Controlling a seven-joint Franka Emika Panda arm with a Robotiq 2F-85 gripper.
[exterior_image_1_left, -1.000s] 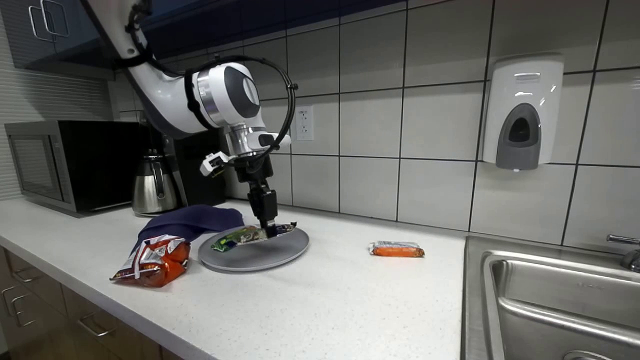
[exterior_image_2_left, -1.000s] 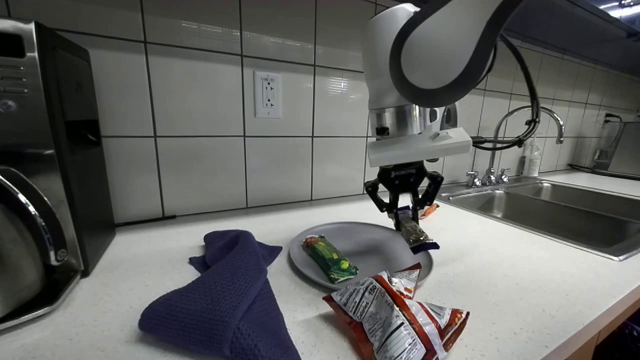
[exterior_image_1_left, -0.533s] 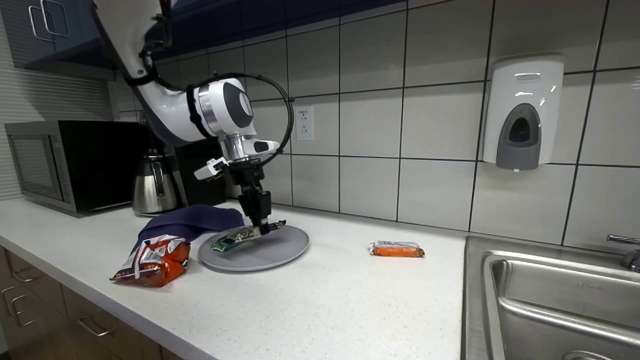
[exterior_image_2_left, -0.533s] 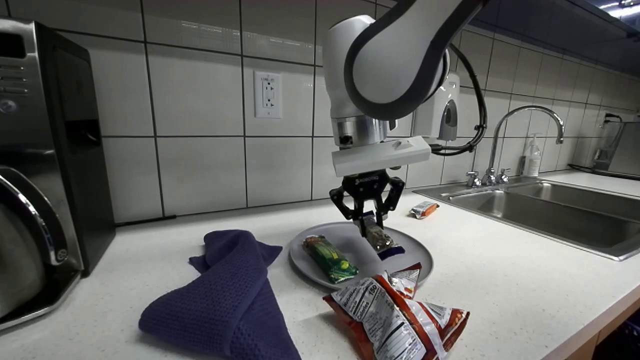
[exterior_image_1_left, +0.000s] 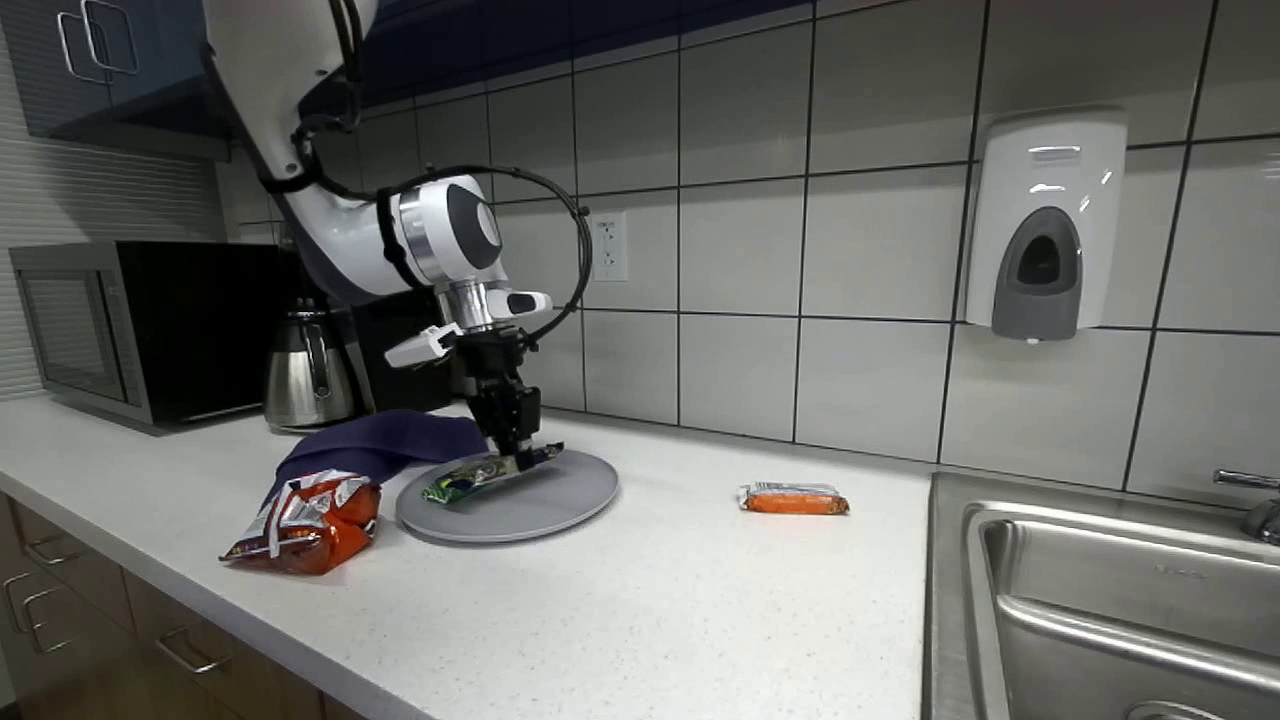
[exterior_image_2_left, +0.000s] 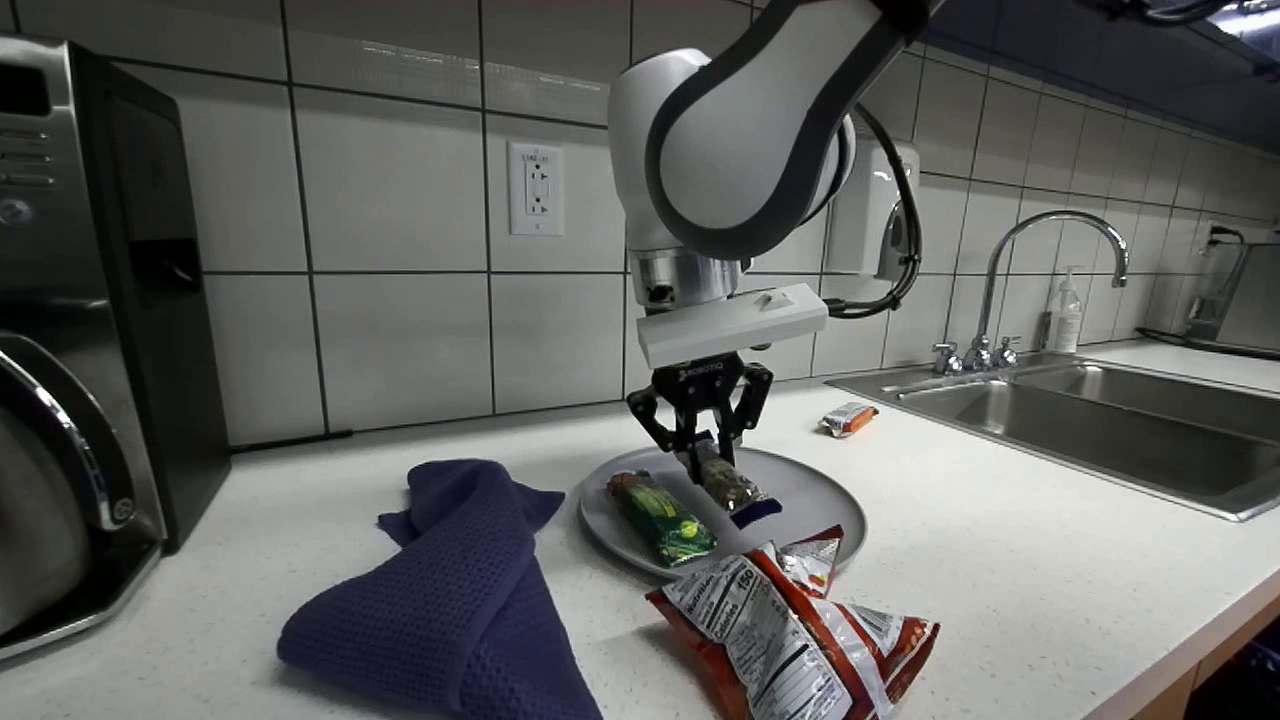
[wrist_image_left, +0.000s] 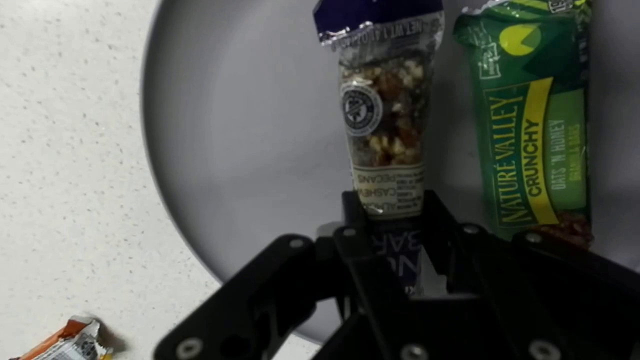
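Shifted toward the one green packet (wrist_image_left: 535, 135), "NATURE VALLEY CRUNCHY", on the grey plate (wrist_image_left: 240, 125) since a second ago, one nut bar (wrist_image_left: 385, 110), labelled "PECANS" and "BAR", is over that plate, pinched in the claw (wrist_image_left: 392, 207), which is marked "ROBOTIQ". One red bag (exterior_image_2_left: 790, 630), "Calories 150", and one orange packet (exterior_image_1_left: 795, 498) lie on the worktop (exterior_image_1_left: 650, 620).

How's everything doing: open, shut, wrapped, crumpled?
Gripper: closed on the nut bar
Nut bar: wrapped, held
Green bar: wrapped, lying on the plate
Plate: flat on the counter
Snack bag: crumpled
Towel: rumpled
Orange bar: wrapped
Tap: not running
Microwave: shut
Coffee pot: upright
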